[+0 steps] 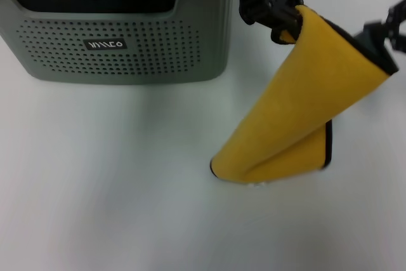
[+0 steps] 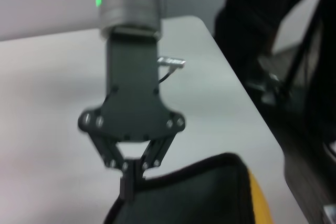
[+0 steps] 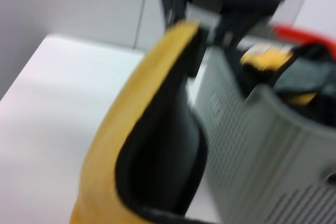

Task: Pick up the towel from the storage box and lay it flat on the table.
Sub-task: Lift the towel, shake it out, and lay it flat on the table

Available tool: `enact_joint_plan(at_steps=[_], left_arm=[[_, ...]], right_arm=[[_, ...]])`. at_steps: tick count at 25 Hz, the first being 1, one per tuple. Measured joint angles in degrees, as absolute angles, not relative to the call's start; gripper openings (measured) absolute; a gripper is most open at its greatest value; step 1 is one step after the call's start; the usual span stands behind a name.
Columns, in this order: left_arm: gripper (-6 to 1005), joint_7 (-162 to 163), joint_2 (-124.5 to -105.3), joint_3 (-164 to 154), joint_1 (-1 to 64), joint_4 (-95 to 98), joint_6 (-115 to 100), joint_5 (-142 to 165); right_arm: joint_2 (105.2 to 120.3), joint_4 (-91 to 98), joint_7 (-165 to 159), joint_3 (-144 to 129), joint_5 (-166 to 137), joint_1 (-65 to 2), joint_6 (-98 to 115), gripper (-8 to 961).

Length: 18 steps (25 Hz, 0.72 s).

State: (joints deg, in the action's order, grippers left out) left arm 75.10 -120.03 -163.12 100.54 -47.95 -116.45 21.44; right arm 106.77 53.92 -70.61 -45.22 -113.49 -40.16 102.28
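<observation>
The towel hangs pinched by left gripper and right gripper fingers, beside the storage box.

The white table carries the storage box, with the towel touching down beside it.

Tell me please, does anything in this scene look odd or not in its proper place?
Yes. The towel is not flat: it hangs folded between the left gripper and right gripper, only its lower fold touching the table beside the storage box.
</observation>
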Motion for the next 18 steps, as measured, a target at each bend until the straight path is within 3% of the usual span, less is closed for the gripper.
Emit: enact_joint_plan(at_steps=[5,10,18], left_arm=[[27,76.65,-119.97,-163.12,92.36,-48.04,-116.41,11.79],[27,77.47,-119.90,-163.13,82.95,-47.64,-116.35,0.46],[32,76.48,-119.85,-163.13,67.88,-41.70,-116.35,-13.49]], right_arm=[[107.48,59.03,-73.07,-43.36,-107.27,-38.29,102.08,11],[109.23,65.76,-75.97,-43.42,-102.36,-36.86,98.08,11],[110.88,71.72,-82.85,-45.97,-102.45,-40.82,91.52,10]])
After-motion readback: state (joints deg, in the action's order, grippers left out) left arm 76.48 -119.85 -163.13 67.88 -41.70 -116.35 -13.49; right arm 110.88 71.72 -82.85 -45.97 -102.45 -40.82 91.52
